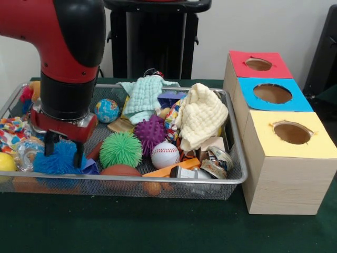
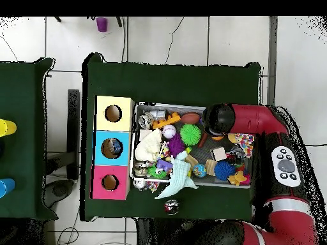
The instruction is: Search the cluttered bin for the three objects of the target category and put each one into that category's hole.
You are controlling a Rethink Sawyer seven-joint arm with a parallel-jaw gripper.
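The wire mesh bin is packed with toys and cloths; it also shows in the overhead view. My gripper is down in its near left corner. It is open, with one dark finger on each side of a blue fuzzy ball that rests on the clutter. In the overhead view my red arm hides the gripper. Beside the bin stand three wooden boxes, each with a round hole: red top, blue top, yellow top.
Near the gripper lie a green spiky ball, an orange ball, a globe ball and a yellow ball. Further right are a purple spiky ball, a baseball, a cream cloth and a mint cloth.
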